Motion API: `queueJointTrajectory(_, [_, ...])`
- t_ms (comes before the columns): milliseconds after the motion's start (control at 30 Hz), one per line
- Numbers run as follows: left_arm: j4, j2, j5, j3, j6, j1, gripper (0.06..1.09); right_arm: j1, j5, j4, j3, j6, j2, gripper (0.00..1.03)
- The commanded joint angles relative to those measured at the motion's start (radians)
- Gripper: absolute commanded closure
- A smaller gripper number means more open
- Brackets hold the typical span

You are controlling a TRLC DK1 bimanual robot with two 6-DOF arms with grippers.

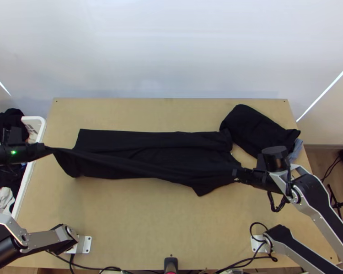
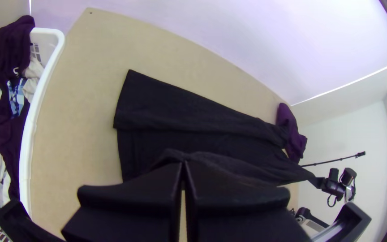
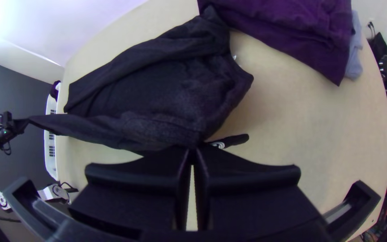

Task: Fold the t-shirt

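"Status, left to right?"
"Hem corner (image 1: 57,151) clamped in left gripper (image 1: 46,149), raised; black t-shirt (image 1: 171,155) across table (image 1: 139,219), far side (image 1: 148,138) folded in lengthwise; shoulder area (image 1: 226,175) clamped in right gripper (image 1: 236,174)."
"Remaining?"
"Near side (image 1: 139,167) over, then crosswise folds, probably."

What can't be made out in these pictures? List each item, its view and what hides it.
- Part of the t-shirt pinched by the left claw: left wrist view, its fingers.
- Part pinched by the right claw: right wrist view, its fingers.
- Basket's outer side: top view, cut off by left edge.
- Grey-blue cloth's extent: top view, dark garment.
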Motion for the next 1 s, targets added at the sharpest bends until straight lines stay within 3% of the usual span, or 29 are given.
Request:
queueJointTrajectory(0, [0.023, 0.013, 0.003, 0.031, -0.058, 0.000, 1.05, -0.002, 0.002, 0.000, 0.036, 0.007, 0.005, 1.00])
queueJointTrajectory(167, [0.048, 0.005, 0.000, -0.051, -0.047, -0.009, 1.05, 0.000, 0.001, 0.082, -0.135, 0.013, 0.061, 1.00])
queueJointTrajectory(233, [0.058, -0.007, 0.000, -0.070, -0.055, -0.022, 1.05, 0.000, 0.001, 0.191, -0.195, 0.015, 0.095, 1.00])
queueJointTrajectory(367, [0.063, -0.018, 0.000, -0.083, -0.067, -0.036, 1.05, -0.008, 0.004, 0.363, -0.213, 0.019, 0.238, 1.00])
queueJointTrajectory(500, [0.063, -0.027, 0.000, -0.074, -0.066, -0.039, 1.05, -0.046, 0.005, 0.443, -0.202, 0.030, 0.341, 1.00])
queueJointTrajectory(533, [0.061, -0.030, -0.001, -0.072, -0.064, -0.037, 1.05, -0.054, 0.005, 0.447, -0.199, 0.030, 0.347, 0.98])
queueJointTrajectory(633, [0.060, -0.034, -0.001, -0.072, -0.053, -0.020, 1.05, -0.054, 0.005, 0.441, -0.207, 0.021, 0.304, 0.60])
queueJointTrajectory(667, [0.057, -0.036, -0.001, -0.072, -0.046, -0.011, 1.05, -0.055, 0.005, 0.424, -0.211, 0.018, 0.276, 0.55])
queueJointTrajectory(967, [0.046, -0.028, 0.000, -0.103, -0.001, 0.034, 1.05, -0.055, 0.005, 0.276, -0.241, 0.018, 0.066, 0.55])
